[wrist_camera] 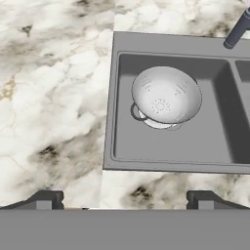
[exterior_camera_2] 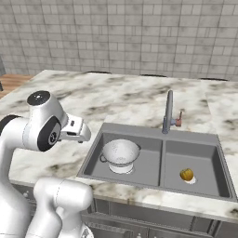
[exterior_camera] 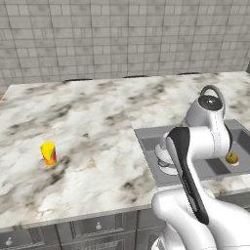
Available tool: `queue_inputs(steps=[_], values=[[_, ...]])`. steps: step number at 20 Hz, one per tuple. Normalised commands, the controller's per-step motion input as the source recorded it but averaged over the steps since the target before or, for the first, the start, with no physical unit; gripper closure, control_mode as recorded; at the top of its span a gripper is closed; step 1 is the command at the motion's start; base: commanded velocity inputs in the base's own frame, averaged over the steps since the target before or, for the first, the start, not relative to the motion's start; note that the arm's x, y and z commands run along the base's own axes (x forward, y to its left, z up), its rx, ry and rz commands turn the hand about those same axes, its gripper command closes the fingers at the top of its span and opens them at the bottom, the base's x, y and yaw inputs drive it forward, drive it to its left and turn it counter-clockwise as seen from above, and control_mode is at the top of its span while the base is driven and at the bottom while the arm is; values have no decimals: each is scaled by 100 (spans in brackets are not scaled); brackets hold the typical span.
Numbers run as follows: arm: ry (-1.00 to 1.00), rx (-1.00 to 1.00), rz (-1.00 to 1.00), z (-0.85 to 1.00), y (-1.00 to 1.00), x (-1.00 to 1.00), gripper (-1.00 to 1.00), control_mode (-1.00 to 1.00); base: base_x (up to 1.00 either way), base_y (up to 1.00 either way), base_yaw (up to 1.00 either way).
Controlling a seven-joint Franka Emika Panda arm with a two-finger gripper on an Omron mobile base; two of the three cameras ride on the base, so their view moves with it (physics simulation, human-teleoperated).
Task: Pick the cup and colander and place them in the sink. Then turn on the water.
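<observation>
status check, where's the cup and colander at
Pincer open, empty, over counter edge by sink. Colander in left basin. Cup upright on counter, untouched. Nothing blocking.

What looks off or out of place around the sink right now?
Nothing spilled or damaged. The colander sits in the sink's left basin, flat and upright. A yellowish ball lies in the right basin. The cup stands upright on the counter, well left of the sink.
</observation>
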Motion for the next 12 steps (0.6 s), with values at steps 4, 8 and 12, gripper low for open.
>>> queue_inputs(steps=[4,8,12], values=[[-1,0,0,0,0,-4,-100,-100,0,0,0],[-1,0,0,0,1,-6,-100,100,-41,24,0],[0,0,0,0,0,0,-100,100,-62,90,0]])
